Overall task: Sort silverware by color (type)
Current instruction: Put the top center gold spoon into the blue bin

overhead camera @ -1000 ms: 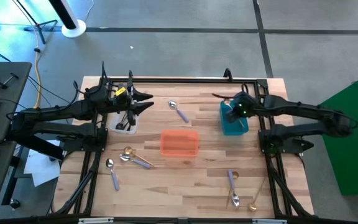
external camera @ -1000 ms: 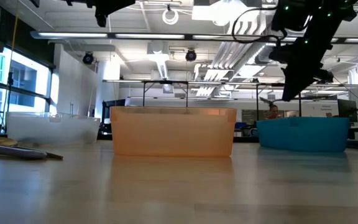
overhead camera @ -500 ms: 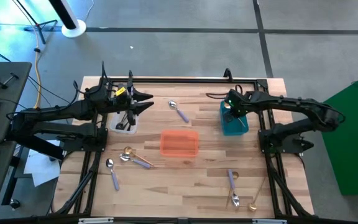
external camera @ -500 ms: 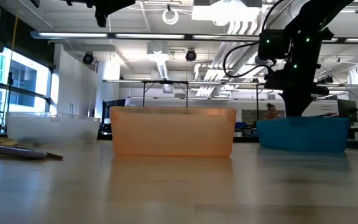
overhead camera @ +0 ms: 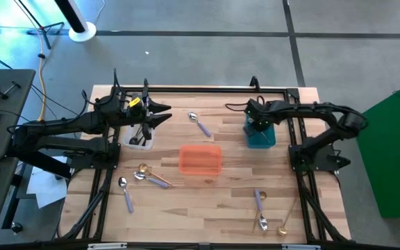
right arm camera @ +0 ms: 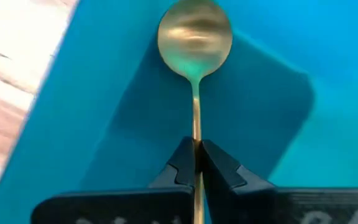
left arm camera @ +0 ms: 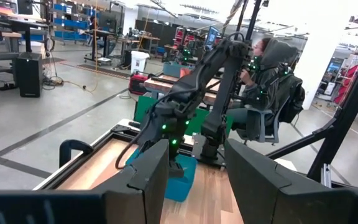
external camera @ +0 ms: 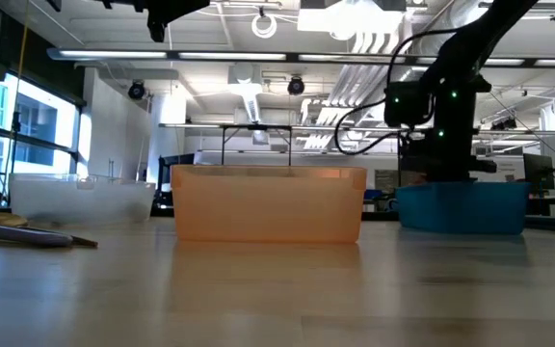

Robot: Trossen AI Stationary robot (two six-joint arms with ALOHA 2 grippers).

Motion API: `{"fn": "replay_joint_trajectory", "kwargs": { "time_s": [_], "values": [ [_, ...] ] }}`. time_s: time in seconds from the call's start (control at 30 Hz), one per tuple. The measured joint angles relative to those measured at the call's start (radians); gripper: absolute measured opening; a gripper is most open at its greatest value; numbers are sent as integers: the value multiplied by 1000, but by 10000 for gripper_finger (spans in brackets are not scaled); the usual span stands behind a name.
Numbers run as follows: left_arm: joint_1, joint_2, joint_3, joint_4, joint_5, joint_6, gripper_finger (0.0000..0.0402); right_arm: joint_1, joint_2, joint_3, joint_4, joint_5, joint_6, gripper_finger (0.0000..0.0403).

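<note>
Left arm: dark six-joint arm reaching over the table's far left part; its left gripper [overhead camera: 160, 113] hangs above the clear plastic bin [overhead camera: 139, 137].
Left gripper fingers: spread apart, nothing between them in the left wrist view [left arm camera: 191, 180].
Clear plastic bin: rectangular, near the far left corner of the light wooden table [overhead camera: 207, 201]; dark spoons [overhead camera: 143, 132] lie inside.
Front-left spoons: a gold spoon [overhead camera: 143, 169] and a silver spoon with a pale lavender handle [overhead camera: 153, 179] lie touching, just in front of the clear bin; a second silver lavender-handled spoon [overhead camera: 125, 192] lies nearer the front edge, apart from them.
Far-centre spoon: a silver lavender-handled spoon [overhead camera: 199, 123] lies on bare wood between the clear bin and the teal bin.
Orange translucent bin: rectangular, at table centre [overhead camera: 200, 160]; contents cannot be told.
Front-right spoons: a silver lavender-handled spoon and a gold spoon lie close together near the front edge; another gold spoon [overhead camera: 284, 226] lies just to their right.
Teal plastic bin: rectangular, on the far right part of the table [overhead camera: 260, 137].
Right arm: right gripper [right arm camera: 196, 152] is lowered into the teal bin.
Right gripper fingers: closed on the thin handle of a gold spoon [right arm camera: 194, 38]; its bowl lies forward of the fingertips over the teal bin floor.
Background: a seated person [left arm camera: 269, 87] shows beyond the table.
</note>
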Motion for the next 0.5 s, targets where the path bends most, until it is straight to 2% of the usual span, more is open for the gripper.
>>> {"fn": "replay_joint_trajectory", "kwargs": {
  "time_s": [0.33,0.5],
  "values": [
    [0,0,0,0,0,0,149,1,77,5,22,2,2,1],
    [0,0,0,0,0,0,149,1,79,3,24,1,0,23]
  ]
}}
